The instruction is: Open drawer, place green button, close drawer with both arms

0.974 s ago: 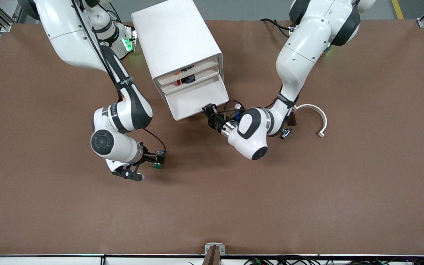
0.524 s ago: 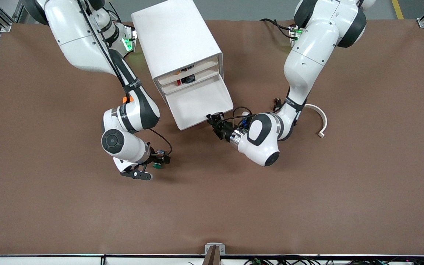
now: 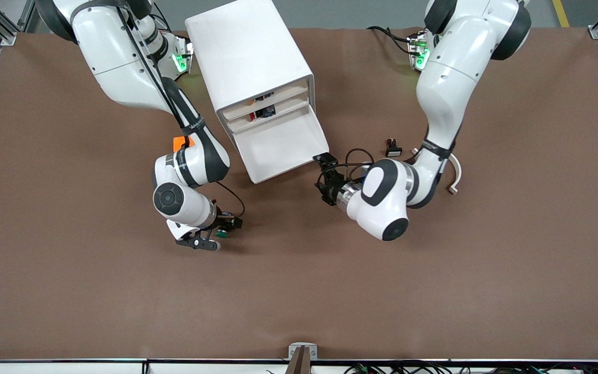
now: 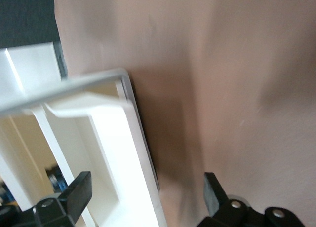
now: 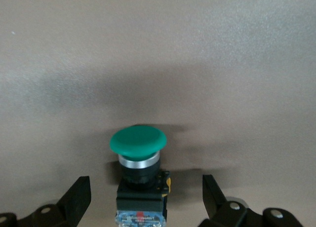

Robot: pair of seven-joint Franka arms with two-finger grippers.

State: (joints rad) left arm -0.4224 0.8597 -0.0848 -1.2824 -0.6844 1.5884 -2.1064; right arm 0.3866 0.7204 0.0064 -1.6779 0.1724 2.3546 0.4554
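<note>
An orange cube [image 3: 180, 142] is seen on the brown table [image 3: 70, 291], partly hidden by the right arm [image 3: 138, 78], which is reached down from its base and bent at the elbow toward the front camera. The right gripper [image 3: 220, 232] is held low over the open table, nearer the front camera than the cabinet [image 3: 249, 62]. In the right wrist view the button [image 5: 138, 175] is shown between the widely parted fingers [image 5: 75, 195], its green cap turned away from the wrist; no contact with either finger is seen, and whether the button rests on the table cannot be told. The white cabinet is placed between the two arms, its front turned toward the front camera. The drawer [image 3: 281, 145] is pulled well out and its inside shows bare white, while small coloured items are glimpsed in the shelves above it. The left gripper [image 3: 326, 175] is found just beside the drawer's outer corner at the left arm's end, and in the left wrist view its fingers [image 4: 78, 190] are spread apart with the drawer's front wall [image 4: 133, 158] between them, untouched as far as can be seen. The left arm [image 3: 449, 67] is folded, its wrist turned toward the cabinet. A small black button with a white cap [image 3: 393, 148] lies on the table near that arm, and a white curved piece [image 3: 455, 175] lies partly hidden by it.
</note>
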